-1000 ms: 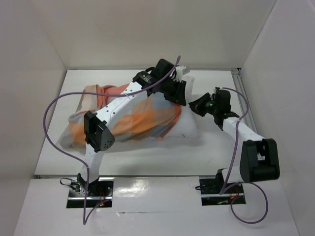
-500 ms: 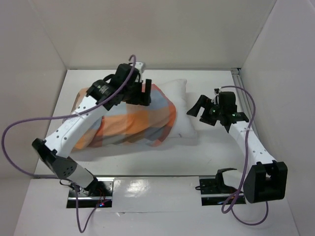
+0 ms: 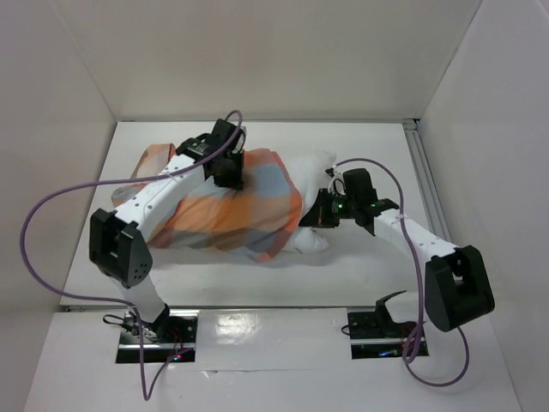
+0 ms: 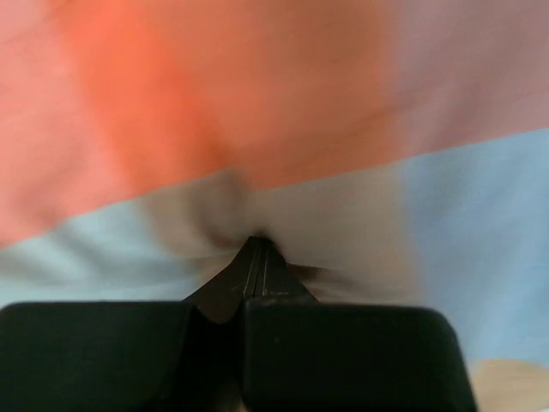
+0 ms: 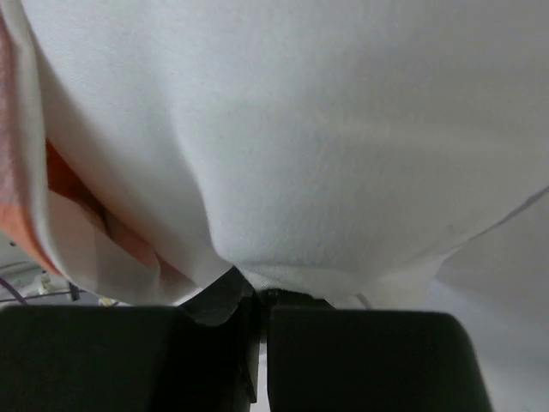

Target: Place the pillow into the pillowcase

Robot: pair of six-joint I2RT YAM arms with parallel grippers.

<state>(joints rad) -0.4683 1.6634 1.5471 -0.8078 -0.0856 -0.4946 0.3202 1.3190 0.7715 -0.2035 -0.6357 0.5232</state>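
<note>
**A:** Where is the pillow to be found?

**B:** The pillow (image 3: 310, 167) is seen lying on the counter (image 3: 377, 266). Most of it is covered by the pillowcase (image 3: 214, 215), and only its white end, at 3 o'clock, is left bare beyond the case's mouth.

**A:** And what is held?

**B:** The left jaws are closed tight, with a pinch of checked cloth gathered at their tips on the case's upper side, toward 12 o'clock. The right jaws are also shut, and a fold of the white pillow appears to be nipped between them at the bare end.

**A:** How is the step to be done well?

**B:** It is judged that the bare end should be pushed toward 9 o'clock while the cloth is drawn toward 3 o'clock. The two efforts should be made opposed and level, so that the mouth is slid over the corners rather than bunched against them. Only the case should be taken in the left pinch. If pillow were caught with it, nothing would be gained.
</note>
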